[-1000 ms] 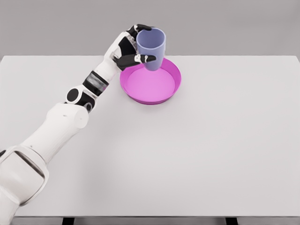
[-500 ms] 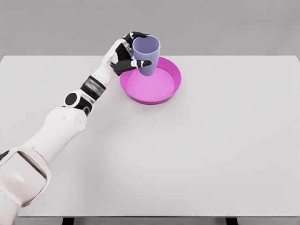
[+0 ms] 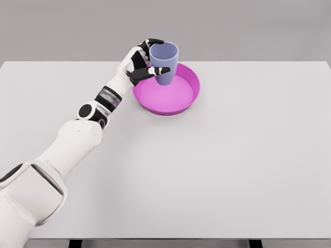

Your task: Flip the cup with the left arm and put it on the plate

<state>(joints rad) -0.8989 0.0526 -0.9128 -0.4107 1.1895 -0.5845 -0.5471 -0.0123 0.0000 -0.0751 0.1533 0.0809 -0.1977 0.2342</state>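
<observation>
A lavender-blue cup stands upright with its mouth up, over the left back part of the magenta plate. My left hand is shut on the cup from its left side, with dark fingers wrapped around its wall. I cannot tell whether the cup's base touches the plate's floor. The left arm reaches in from the lower left across the table.
The plate rests on a wide white table, near its far edge, about midway from left to right. A grey wall lies behind the table. The right arm does not show.
The cup has come down and a little back toward the plate's left rim, still held upright in the left hand. The forearm has shifted slightly to the right.
</observation>
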